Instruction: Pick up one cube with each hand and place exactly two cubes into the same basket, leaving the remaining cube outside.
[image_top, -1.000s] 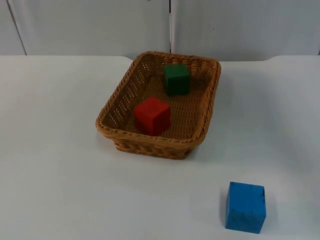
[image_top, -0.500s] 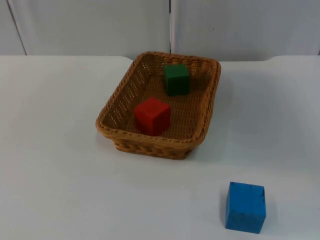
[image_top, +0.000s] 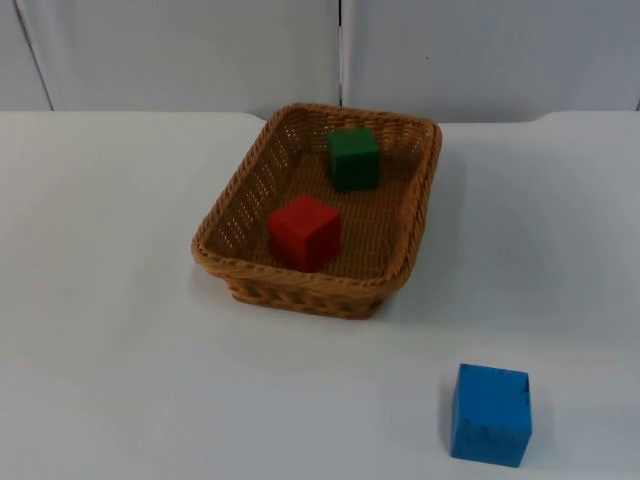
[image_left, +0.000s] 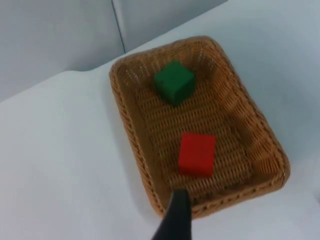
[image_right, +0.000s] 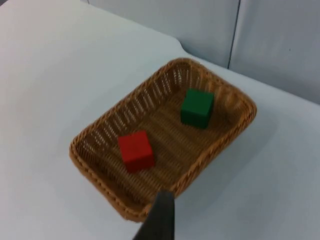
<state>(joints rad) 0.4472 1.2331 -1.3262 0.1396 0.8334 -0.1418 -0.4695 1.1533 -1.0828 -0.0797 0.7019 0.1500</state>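
1. The red cube (image_top: 304, 231) and green cube (image_top: 353, 158) sit in the basket (image_top: 236, 268), same as before
2. The blue cube (image_top: 490, 414) stays outside on the tabletop (image_top: 110, 330)
3. I cannot tell if either hand is open or closed

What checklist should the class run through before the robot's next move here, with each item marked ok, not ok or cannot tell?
1. Red cube inside the basket: ok.
2. Green cube in the same basket: ok.
3. Blue cube outside, on the table: ok.
4. Exactly two cubes in the basket: ok.
5. Both cubes lying apart on the basket floor: ok.
6. Left and right gripper open: cannot tell.
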